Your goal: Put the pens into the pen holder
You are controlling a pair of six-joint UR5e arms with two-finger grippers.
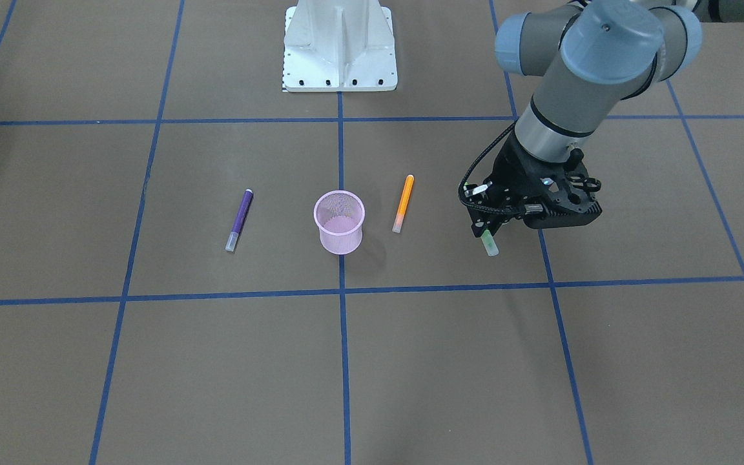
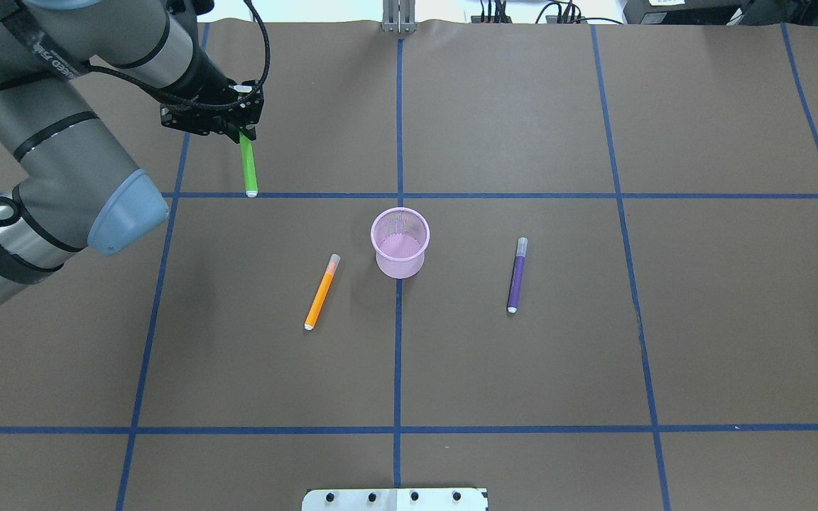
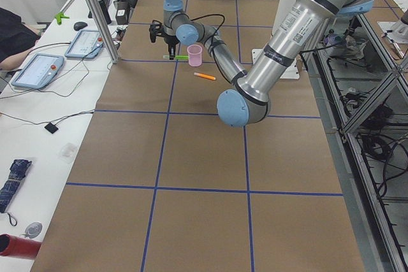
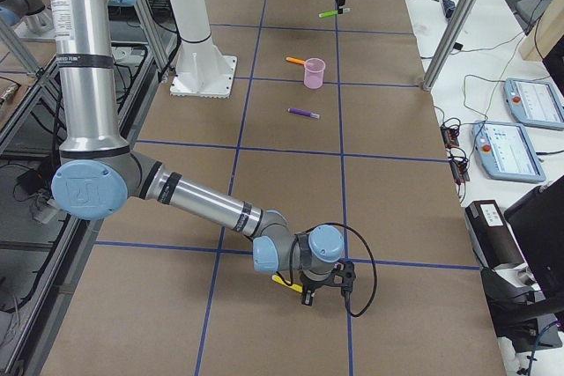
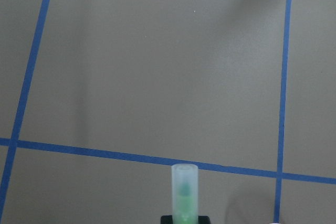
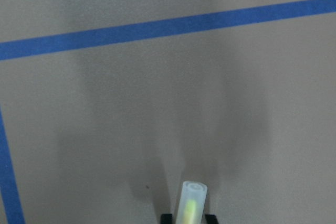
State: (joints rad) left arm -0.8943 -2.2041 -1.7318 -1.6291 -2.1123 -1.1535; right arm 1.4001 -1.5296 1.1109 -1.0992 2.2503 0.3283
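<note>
Shows left fingers (image 2: 241,132) clamped on green pen (image 2: 246,167) near its pale cap, barrel lying about level and pointing back toward robot, on far left of table (image 2: 593,355), well apart from holder (image 2: 400,241); cannot tell whether raised clear of table. Shows right fingers (image 4: 307,295) still part open around yellow pen (image 6: 191,203), capped end poking out past them, near table's right end, well apart from everything else. Leaves orange pen (image 2: 321,292) lying near holder on its left and purple pen (image 2: 517,275) on its right, both flat on table; holder upright near table's middle, no pen seen inside. Judged step: carrying green pen to holder. To do it well, raise first, high enough to pass over rim; travel toward holder keeping clear of orange pen; turn wrist to stand pen near upright, long end down, to avoid bridging the narrow mouth with a level barrel. Centre over opening, lower to bring the end inside mesh wall, then release; avoid nudging holder, probably light and apt to tip or slide. Hold right arm back pending left arm's retreat, to keep two wrists from crowding one small mouth.
</note>
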